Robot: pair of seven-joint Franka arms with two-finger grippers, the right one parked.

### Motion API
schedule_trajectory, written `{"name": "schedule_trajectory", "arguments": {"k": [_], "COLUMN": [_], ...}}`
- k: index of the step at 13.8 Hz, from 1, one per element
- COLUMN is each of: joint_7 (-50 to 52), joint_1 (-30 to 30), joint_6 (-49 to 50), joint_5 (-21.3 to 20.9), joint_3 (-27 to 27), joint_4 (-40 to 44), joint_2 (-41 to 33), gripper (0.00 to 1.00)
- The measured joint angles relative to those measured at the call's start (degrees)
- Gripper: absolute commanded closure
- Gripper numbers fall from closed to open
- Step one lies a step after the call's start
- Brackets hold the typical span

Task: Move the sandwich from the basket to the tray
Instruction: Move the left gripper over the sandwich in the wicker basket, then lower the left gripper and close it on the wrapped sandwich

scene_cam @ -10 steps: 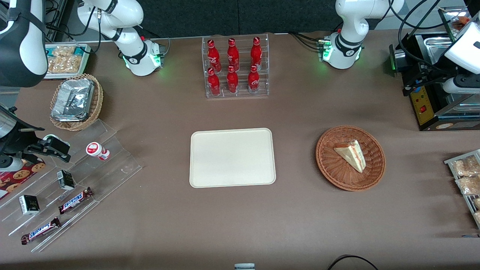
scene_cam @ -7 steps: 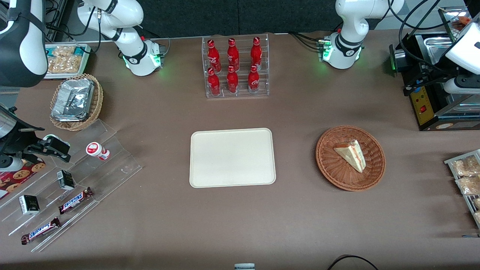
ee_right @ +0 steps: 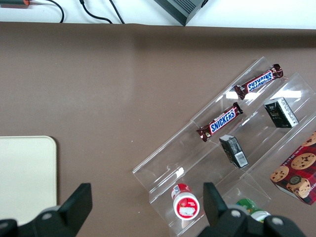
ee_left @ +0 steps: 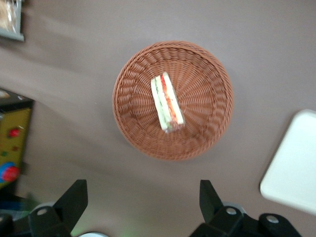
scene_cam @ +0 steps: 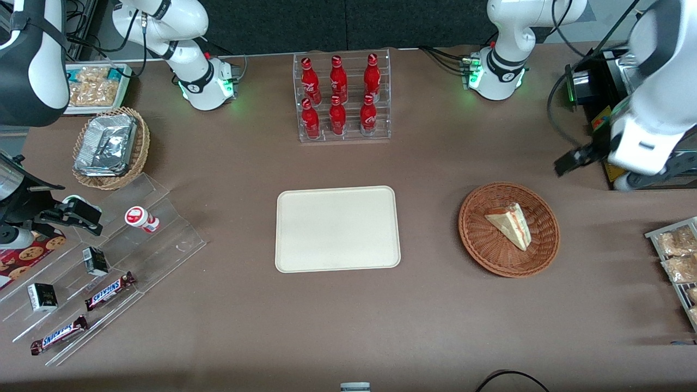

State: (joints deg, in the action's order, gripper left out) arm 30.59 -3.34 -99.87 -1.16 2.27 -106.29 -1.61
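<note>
Swung nearer the basket (ee_left: 173, 100), tool (ee_left: 142, 200) spread wide, empty.

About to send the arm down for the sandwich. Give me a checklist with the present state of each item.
1. Sandwich lies in the basket: ok.
2. Nothing on top of the sandwich: ok.
3. Gripper open, fingers spread: ok.
4. Gripper above the basket: ok; it hangs high.
5. Tray bare, ready to receive: ok.
6. Fingers lined up with the sandwich's flat sides: roughly.
</note>
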Motion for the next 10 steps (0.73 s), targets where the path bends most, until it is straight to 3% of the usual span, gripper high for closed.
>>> {"name": "schedule_trajectory", "arguments": {"k": [4, 10], "joint_7": [12.24, 23.45], "joint_1": [0.11, 0.18], "joint_6": [-17.64, -33.82], "joint_5": [0.04, 0.07], "joint_3": [-0.1, -0.14], "joint_4": [-14.21, -18.48], "joint_2": [3.61, 14.09], "gripper": [0.0, 0.0]}}
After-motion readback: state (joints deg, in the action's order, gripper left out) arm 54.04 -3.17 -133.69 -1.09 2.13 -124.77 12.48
